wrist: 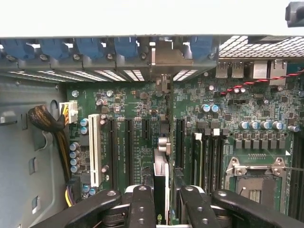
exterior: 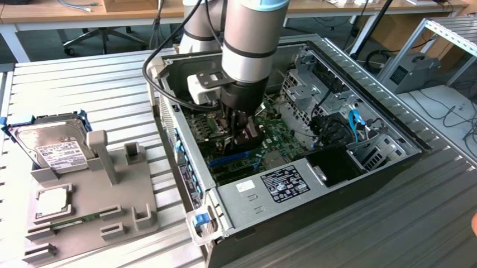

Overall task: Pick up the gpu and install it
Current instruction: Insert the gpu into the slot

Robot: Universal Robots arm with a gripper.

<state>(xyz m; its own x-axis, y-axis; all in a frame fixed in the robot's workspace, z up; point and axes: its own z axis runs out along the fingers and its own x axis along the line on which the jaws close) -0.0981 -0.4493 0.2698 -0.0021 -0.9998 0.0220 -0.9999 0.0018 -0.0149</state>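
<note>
One gripper (wrist: 164, 202): fingers partly closed on the gpu (wrist: 160, 183), card held edge-on.
Orientation: card edge faces the motherboard (wrist: 137, 137) slots, apparently for straight insertion.
Computer case (exterior: 246, 204): contains motherboard, cabling, drive cage, gpu.
Grey holder (exterior: 89, 206): carries hard drive (exterior: 46, 146), outside the case.

Green motherboard (wrist: 142, 137) dotted with blue-capped capacitors, black slots beside one white slot (wrist: 94, 149). Blue clips (wrist: 90, 47) line the silver case (exterior: 246, 206) edge. Black fingers (wrist: 142, 209) with silver rivets. Grey ribbed tabletop (exterior: 82, 89), grey holder (exterior: 97, 206), silver hard drive (exterior: 52, 145) with white label.
</note>
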